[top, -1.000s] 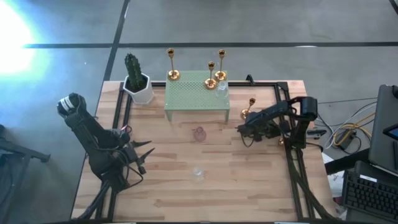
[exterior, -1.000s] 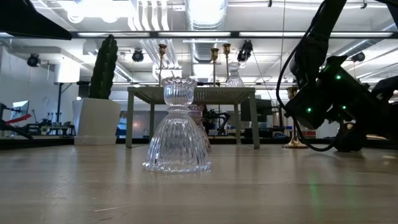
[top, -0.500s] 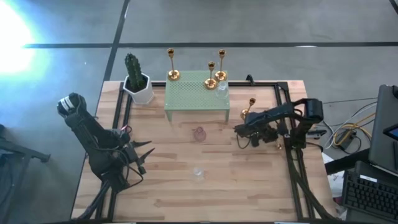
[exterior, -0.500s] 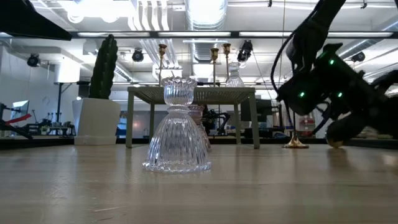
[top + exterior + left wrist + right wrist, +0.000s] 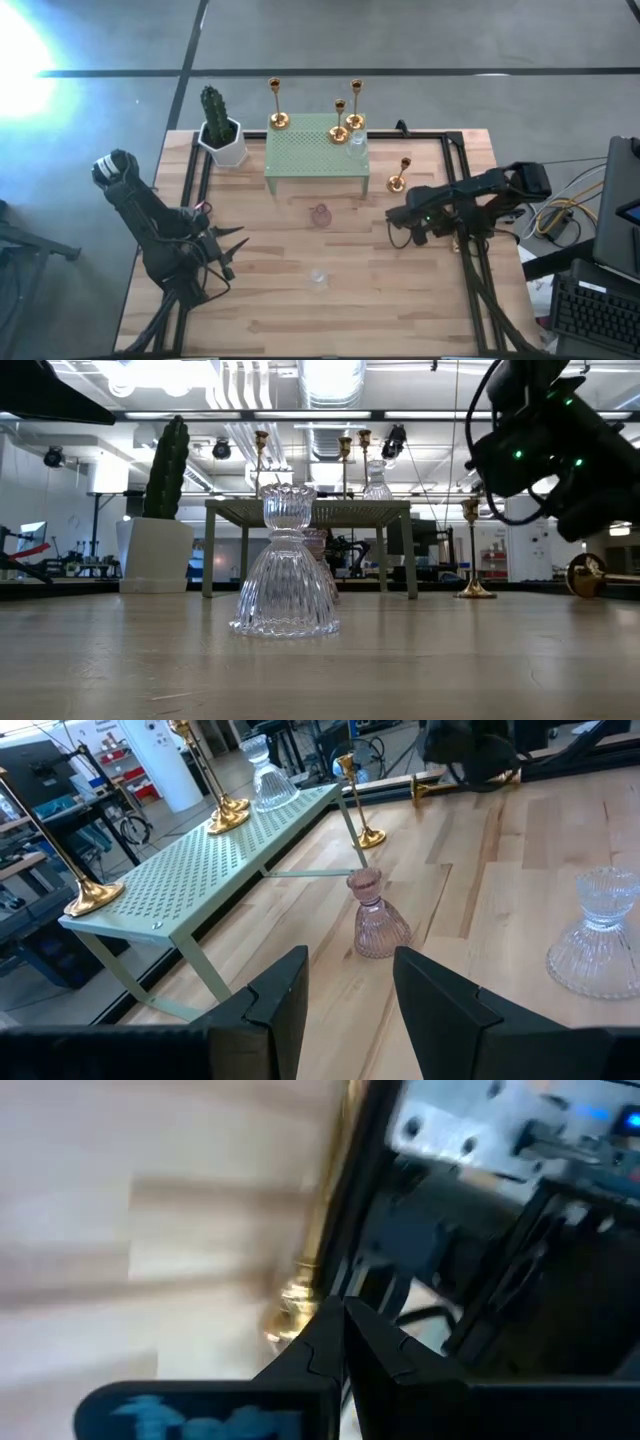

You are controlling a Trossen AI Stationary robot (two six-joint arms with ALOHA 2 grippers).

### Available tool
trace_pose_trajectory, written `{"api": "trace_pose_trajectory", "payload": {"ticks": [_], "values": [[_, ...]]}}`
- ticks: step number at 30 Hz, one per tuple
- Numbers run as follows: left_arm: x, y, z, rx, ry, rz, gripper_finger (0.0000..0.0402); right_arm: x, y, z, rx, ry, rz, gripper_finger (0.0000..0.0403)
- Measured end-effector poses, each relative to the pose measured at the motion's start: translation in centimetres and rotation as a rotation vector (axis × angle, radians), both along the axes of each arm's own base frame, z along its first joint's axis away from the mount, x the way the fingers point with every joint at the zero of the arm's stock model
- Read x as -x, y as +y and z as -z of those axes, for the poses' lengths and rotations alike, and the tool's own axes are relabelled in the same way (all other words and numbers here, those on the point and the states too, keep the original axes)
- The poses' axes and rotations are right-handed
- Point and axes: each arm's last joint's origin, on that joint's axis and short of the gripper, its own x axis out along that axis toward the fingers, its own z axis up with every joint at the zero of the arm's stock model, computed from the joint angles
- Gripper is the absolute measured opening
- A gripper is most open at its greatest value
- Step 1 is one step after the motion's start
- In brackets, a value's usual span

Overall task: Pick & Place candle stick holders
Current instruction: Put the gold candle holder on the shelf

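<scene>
Three gold holders [image 5: 339, 130] and a clear glass one [image 5: 356, 142] stand on the green stand [image 5: 310, 160]. A fourth gold holder [image 5: 398, 182] stands on its base on the table right of the stand. A pink glass holder [image 5: 320, 215] and a clear glass holder [image 5: 319, 277] stand mid-table. My right gripper [image 5: 345, 1312] is shut by a fifth gold holder [image 5: 585, 575] near the right rail; in the high view the arm hides it. My left gripper [image 5: 350, 1010] is open and empty at the table's left [image 5: 232, 243]. My right gripper is shut and empty above this gold holder, which lies by the rail. The fingers do not touch the holder. The stem runs away from the fingertips along the black rail. In the low view its round base [image 5: 585, 575] faces the near edge, resting on the table.
A cactus in a white pot [image 5: 220, 135] stands at the far left beside the stand. Black frame rails [image 5: 462, 190] run along the table's left and right sides. Cables and equipment lie beyond the right edge. Bare wood lies between the two arms.
My right arm has drawn back toward the table's right edge and risen, uncovering the standing gold holder. The gold holder below it lies by the right rail and now shows its round base in the low view.
</scene>
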Motion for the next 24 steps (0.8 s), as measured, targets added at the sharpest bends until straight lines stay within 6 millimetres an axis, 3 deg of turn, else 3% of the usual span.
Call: {"api": "trace_pose_trajectory", "payload": {"ticks": [7,13,17,24], "values": [[0.0,0.0,0.0,-0.001,0.000,0.000,0.0154,-0.2,1.7,-1.6,-0.116,-0.074,-0.059,0.0007],[0.0,0.0,0.0,-0.007,-0.007,0.001,0.0154,-0.6,2.1,-2.2,0.092,-0.117,-0.156,0.0008],[0.0,0.0,0.0,-0.010,-0.011,0.001,0.0154,-1.1,1.8,-1.7,0.240,-0.163,-0.129,0.0017],[0.0,0.0,0.0,-0.012,-0.011,0.001,0.0154,-0.3,1.6,0.5,0.284,-0.185,-0.082,0.0074]]}}
